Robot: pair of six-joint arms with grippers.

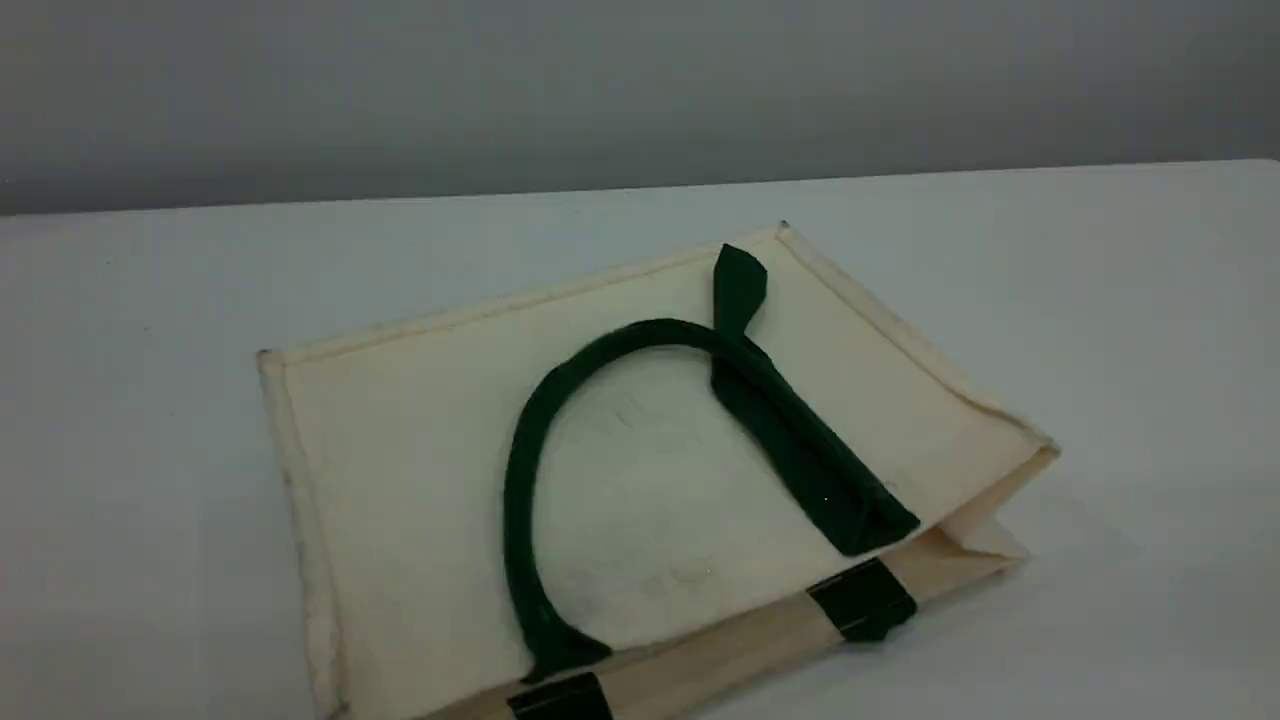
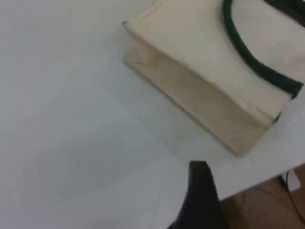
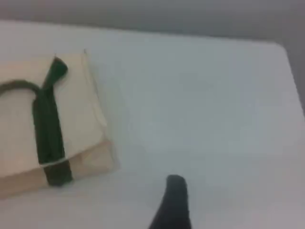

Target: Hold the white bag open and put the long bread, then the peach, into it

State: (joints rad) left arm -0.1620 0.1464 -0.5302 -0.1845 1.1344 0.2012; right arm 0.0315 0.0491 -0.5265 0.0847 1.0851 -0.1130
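Left end effector (image 2: 202, 183) (one dark fingertip only, at the bottom edge of my left wrist view): fingers spread wide, nothing in them, above bare worktop (image 2: 71, 119) and apart from the white bag (image 2: 190, 52). Right end effector (image 3: 174, 193): likewise wide apart and holding nothing, one blurred fingertip showing, well to the side of the bag.

The bag lies collapsed flat on its side in the middle of the worktop, its mouth pressed nearly shut, so I cannot see inside. A dark green strap handle (image 1: 520, 470) arches across the upper panel, and a green tab (image 1: 740, 280) stands up near the far rim. The bag's near left corner is cut off by the scene view's bottom edge.

Surface: plain white, matte. A grey wall (image 1: 640, 90) rises behind it. Past the worktop's edge, my left wrist view catches brownish floor (image 2: 267, 210) and a cable (image 2: 287, 179), both soft-focus.
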